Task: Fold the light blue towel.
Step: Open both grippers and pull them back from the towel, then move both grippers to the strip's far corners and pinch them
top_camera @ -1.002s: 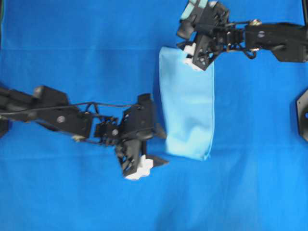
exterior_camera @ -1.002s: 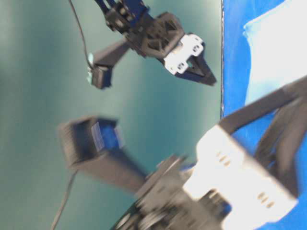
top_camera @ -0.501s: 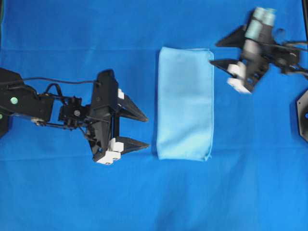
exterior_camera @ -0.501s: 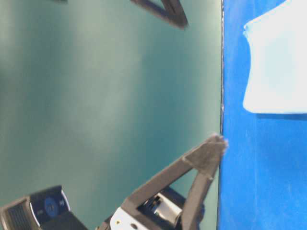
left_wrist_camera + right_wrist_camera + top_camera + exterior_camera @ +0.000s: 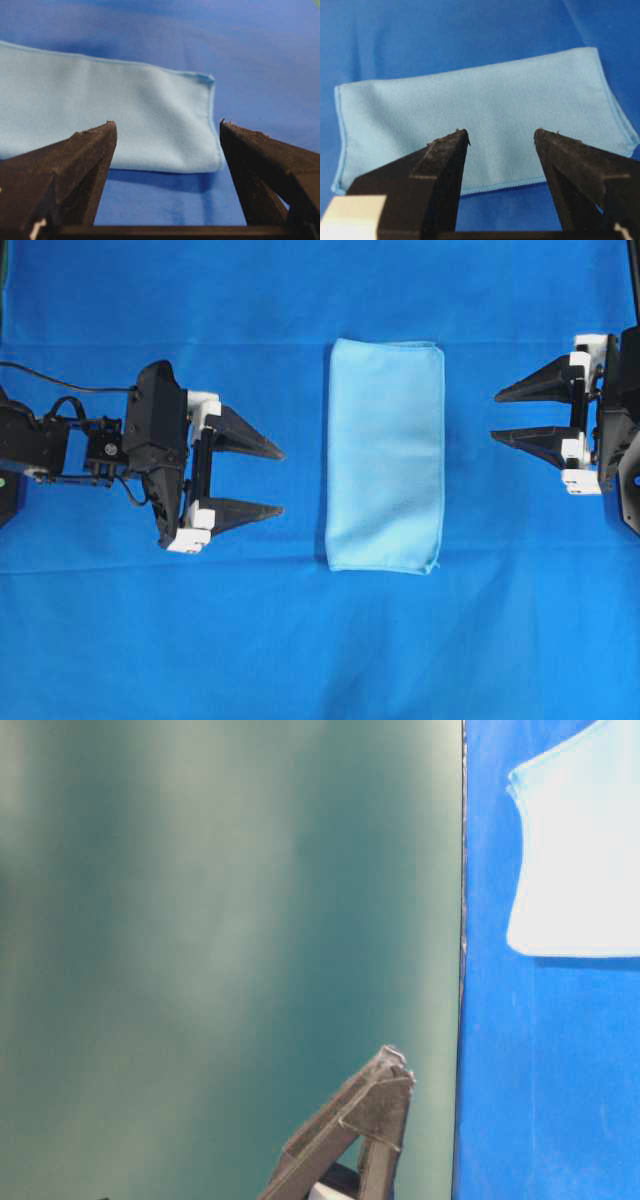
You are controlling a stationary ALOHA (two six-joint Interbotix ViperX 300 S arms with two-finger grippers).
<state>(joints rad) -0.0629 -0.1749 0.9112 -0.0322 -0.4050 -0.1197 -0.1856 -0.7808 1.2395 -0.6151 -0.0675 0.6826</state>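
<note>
Overhead exterior view: the light blue towel lies flat in the middle of the royal-blue table covering, folded into a tall narrow rectangle whose long sides run up and down the picture. The left gripper sits well to the left of it, its two dark fingers spread apart and pointing toward the towel's left long edge, holding nothing. The right gripper sits at the far right edge of the view, likewise with its fingers spread and empty, pointing toward the towel's right long edge. Neither gripper touches the cloth; bare covering shows between each set of tips and the towel.

The left wrist view looks out between the parted fingers at the towel, which shows a hemmed corner at the right and a soft rounded near edge casting a shadow on the covering. The right wrist view shows the same arrangement from the other side: fingers apart, the towel lying across the view beyond them with its stitched hem visible along the near edge and both short ends.

In the table-level view one dark finger rises at the bottom against a teal backdrop, and part of the pale towel lies on the blue covering at the right.
</note>
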